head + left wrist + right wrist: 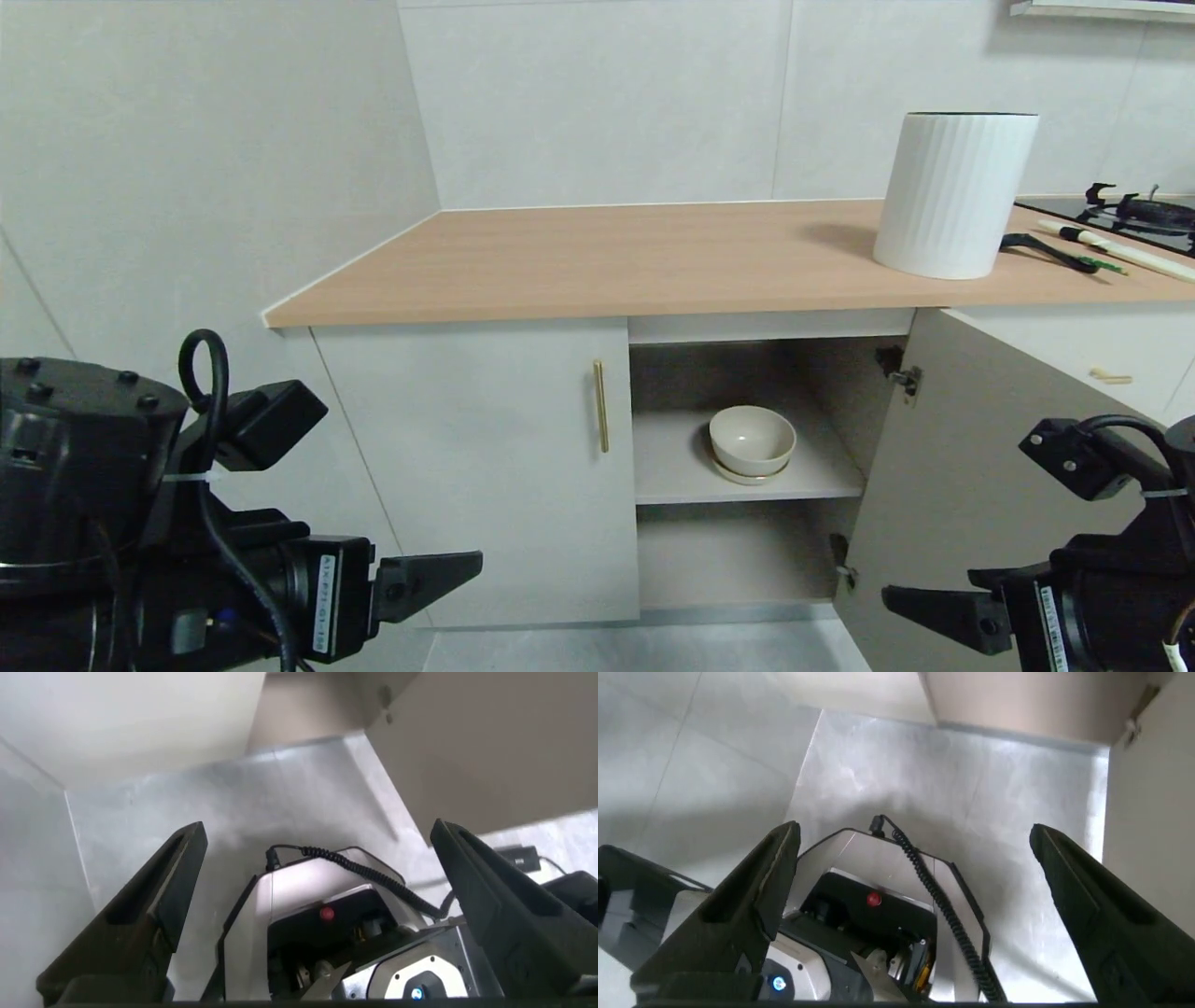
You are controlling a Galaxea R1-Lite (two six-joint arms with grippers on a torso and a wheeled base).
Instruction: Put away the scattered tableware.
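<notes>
Inside the cupboard, on the upper shelf [672, 467], a bowl [752, 439] was seen seated on a plate [747, 478], so that part of the task could be judged done. The right door [934, 485] was swung wide open, while the left door [485, 467] was shut. On the counter [607, 257], a white ribbed canister [957, 194] was stood upright, and just beside it, toward the hob [1144, 215], a black utensil [1046, 249] and a pale stick [1125, 252] were laid loose. These were taken to be what was left of the scattered tableware, though it could not be told exactly what they were, nor whether the canister was meant to receive them. The left gripper [318, 831] was held low before the left door with its jaws spread wide and nothing between them; the right gripper [915, 833] was held low beside the open door, likewise spread and empty. Neither was near any tableware. The task was therefore judged partly done: the utensils were yet to be gathered, and the open door was presumably to be shut afterwards.
</notes>
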